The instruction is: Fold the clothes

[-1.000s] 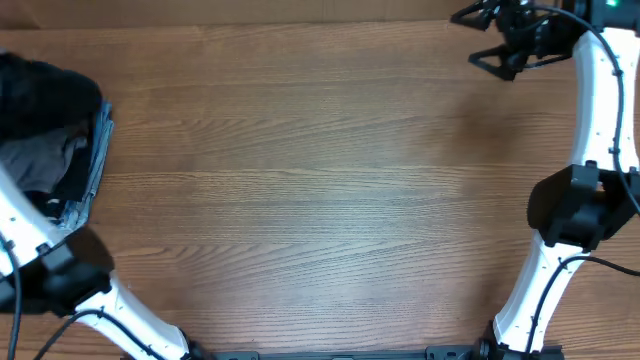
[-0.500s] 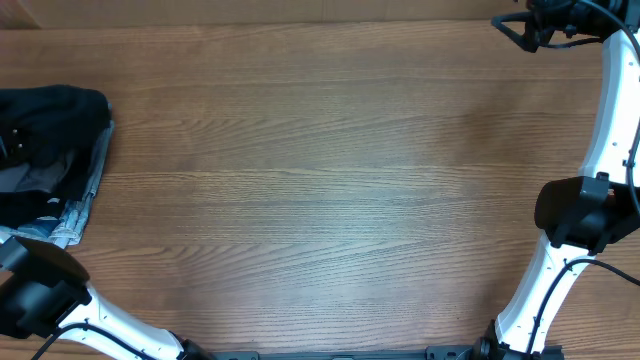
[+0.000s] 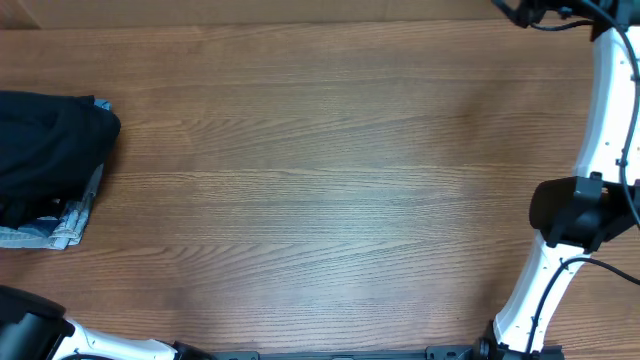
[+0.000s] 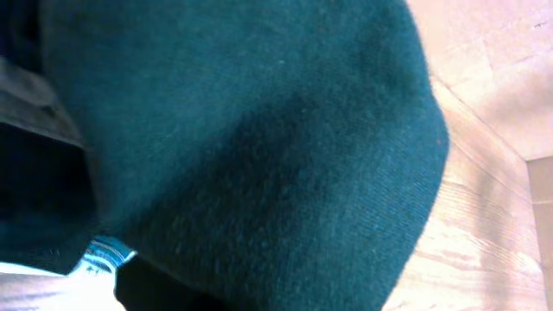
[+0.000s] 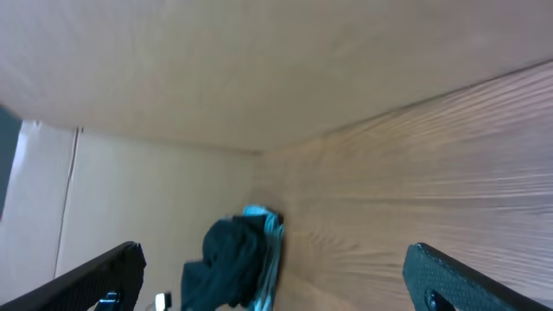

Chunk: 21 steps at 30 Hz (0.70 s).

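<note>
wood-grain brown table (image 3: pixel 330 200) fills the overhead view, bare across its middle. the white right arm (image 3: pixel 605 110) runs up the right side to the far right corner. the white left arm (image 3: pixel 40 340) shows only at the near left corner.

the plain black soft fabric garment (image 3: pixel 50 150) lies bunched at the table's left edge, on top of a folded stack of grey and light-blue denim (image 3: pixel 62 225) that peeks out at its near side. the frame cuts off the bundle's left part, so its long axis cannot be told.

the right gripper (image 5: pixel 272 252) stands with its black fingers (image 5: pixel 104 272) spread wide and nothing between them. the garment lies well apart from it, across the whole width of the table to the left.

the left wrist view is filled with dark fabric at close range. the left gripper's fingers do not show, but they are slightly open; i cannot tell whether they hold cloth. judging by that closeness, the left arm is much the nearer for drawing the garment onto open table.
</note>
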Each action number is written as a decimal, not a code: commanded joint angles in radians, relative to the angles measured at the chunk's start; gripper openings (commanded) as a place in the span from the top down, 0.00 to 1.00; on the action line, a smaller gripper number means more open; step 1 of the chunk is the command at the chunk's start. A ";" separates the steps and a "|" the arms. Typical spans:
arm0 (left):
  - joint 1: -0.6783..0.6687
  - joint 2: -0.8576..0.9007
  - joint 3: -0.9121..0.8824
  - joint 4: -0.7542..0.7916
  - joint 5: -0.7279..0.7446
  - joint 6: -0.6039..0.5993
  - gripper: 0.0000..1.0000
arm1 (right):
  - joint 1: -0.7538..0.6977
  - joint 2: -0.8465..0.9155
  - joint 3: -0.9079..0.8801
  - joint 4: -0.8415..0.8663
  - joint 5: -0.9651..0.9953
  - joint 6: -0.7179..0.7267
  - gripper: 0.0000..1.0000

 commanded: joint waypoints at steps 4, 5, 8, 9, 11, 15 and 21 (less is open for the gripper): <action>-0.010 -0.011 -0.005 0.295 0.011 -0.296 0.71 | 0.181 -0.038 -0.011 -0.062 0.023 -0.192 0.00; -0.010 -0.011 -0.005 0.369 -0.033 -0.377 0.66 | 0.185 -0.038 -0.011 -0.085 0.068 -0.201 0.00; -0.010 -0.011 -0.005 0.501 -0.187 -0.551 0.59 | 0.165 -0.038 -0.011 -0.121 0.074 -0.200 0.00; -0.010 -0.011 -0.005 0.529 -0.246 -0.609 0.58 | 0.157 -0.038 -0.011 -0.134 0.074 -0.200 0.00; -0.010 -0.011 -0.005 0.567 -0.361 -0.701 0.57 | 0.142 -0.038 -0.011 -0.156 0.074 -0.200 0.00; -0.011 -0.011 -0.005 0.566 -0.500 -0.798 0.57 | 0.137 -0.038 -0.011 -0.159 0.074 -0.216 0.00; -0.069 -0.054 -0.005 0.495 -0.488 -0.766 0.57 | 0.129 -0.038 -0.011 -0.160 0.148 -0.249 0.00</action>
